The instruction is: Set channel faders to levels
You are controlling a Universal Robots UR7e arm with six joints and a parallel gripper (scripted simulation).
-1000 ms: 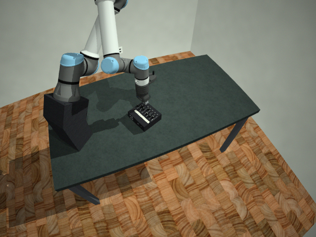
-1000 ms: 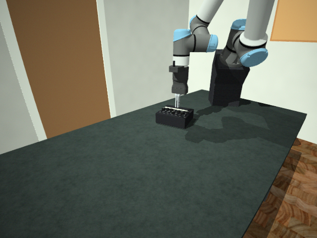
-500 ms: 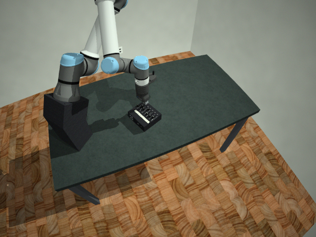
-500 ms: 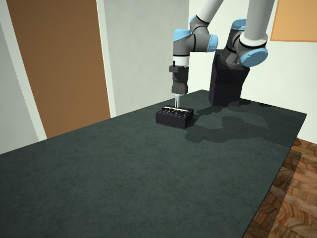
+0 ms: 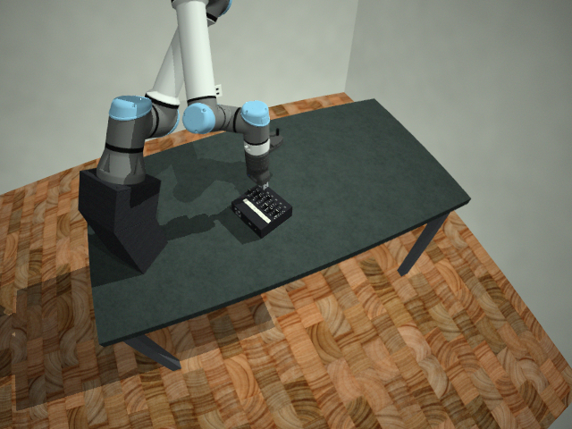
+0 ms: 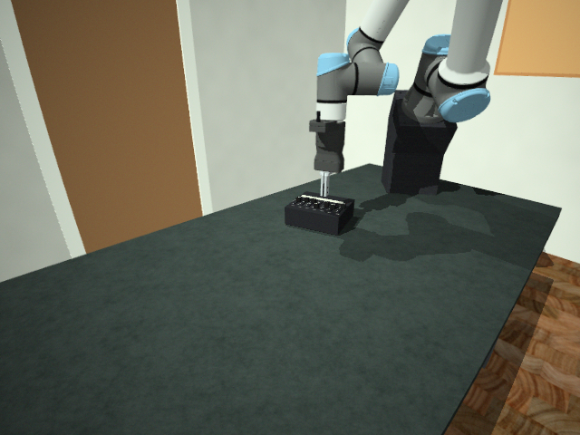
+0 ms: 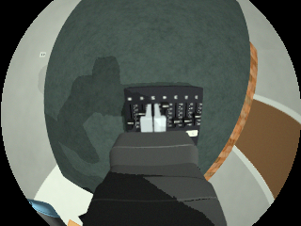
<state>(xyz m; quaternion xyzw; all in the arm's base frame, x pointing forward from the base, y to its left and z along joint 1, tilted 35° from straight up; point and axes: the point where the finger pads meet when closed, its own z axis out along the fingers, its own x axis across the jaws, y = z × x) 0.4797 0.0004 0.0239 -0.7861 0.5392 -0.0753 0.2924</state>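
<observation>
Standing on dark green desk (image 5: 323, 175) (image 6: 262, 299) (image 7: 174, 42): black lighting desk (image 5: 262, 224) (image 6: 311, 221) (image 7: 165, 90), below pincer (image 5: 264, 186) (image 6: 323, 195) (image 7: 152, 110). Pincer closed on a fader cap. Wood-block floor (image 5: 323, 346) (image 6: 538, 355) (image 7: 221, 165); pale walls (image 5: 286, 46) (image 6: 266, 93) (image 7: 23, 113); brown door panel (image 6: 112, 117) (image 7: 273, 146).

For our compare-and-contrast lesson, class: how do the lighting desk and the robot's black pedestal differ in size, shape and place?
The lighting desk is low and flat; the pedestal stands much taller. The desk is boxy and carries a pale strip on top, while the pedestal has slanting faces and bears the arm. The desk sits under the gripper; the pedestal stands away from it. Both are dark.
</observation>
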